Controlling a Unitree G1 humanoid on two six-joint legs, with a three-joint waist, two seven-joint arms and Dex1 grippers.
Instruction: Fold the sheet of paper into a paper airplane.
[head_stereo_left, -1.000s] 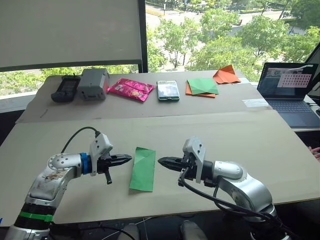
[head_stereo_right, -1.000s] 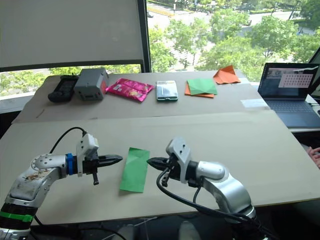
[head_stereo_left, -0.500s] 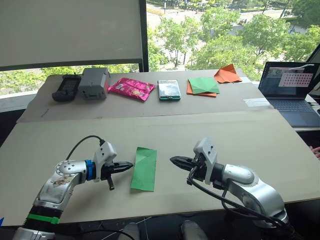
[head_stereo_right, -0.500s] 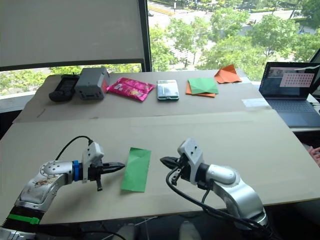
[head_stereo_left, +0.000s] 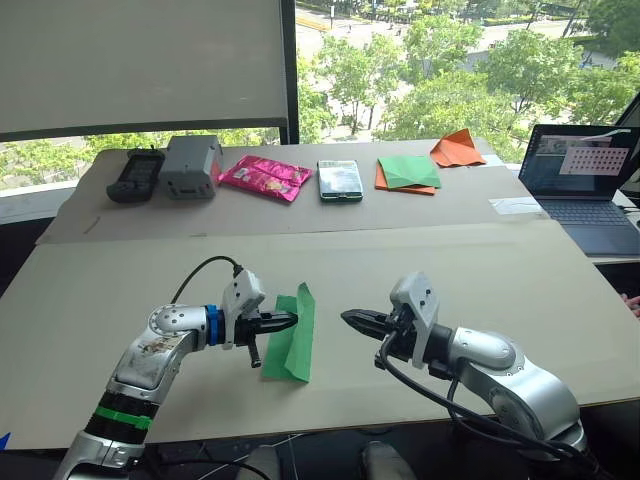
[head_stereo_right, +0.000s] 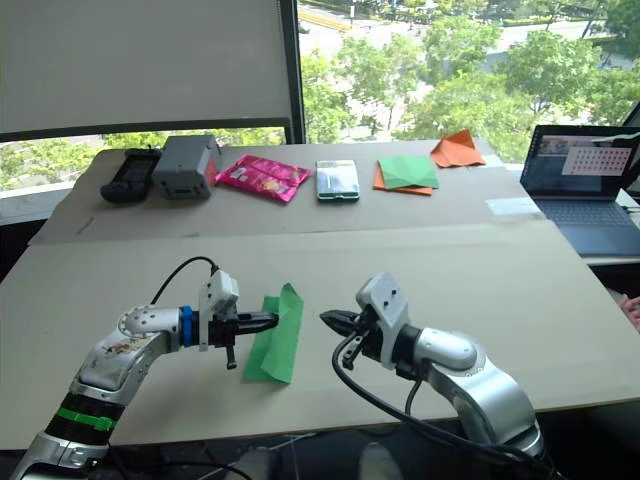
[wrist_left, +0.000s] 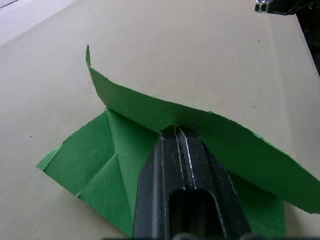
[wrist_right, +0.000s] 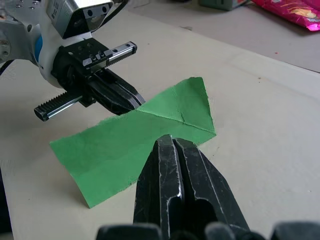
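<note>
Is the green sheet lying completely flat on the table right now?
No. The left claw has pushed under the sheet of paper, and its upper layer stands raised off the table.

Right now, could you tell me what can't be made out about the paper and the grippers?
- Left wrist view: the left gripper hides its contact with the sheet of paper.
- Right wrist view: the raised flap hides the left fingertips.
- Eye views: the laptop is cut off by the edge; its screen is unreadable.

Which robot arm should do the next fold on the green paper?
Probably the left. The left gripper is already at the sheet of paper, its shut fingers pushing under the flap that stands up. The right gripper waits shut, apart from the paper.
</note>
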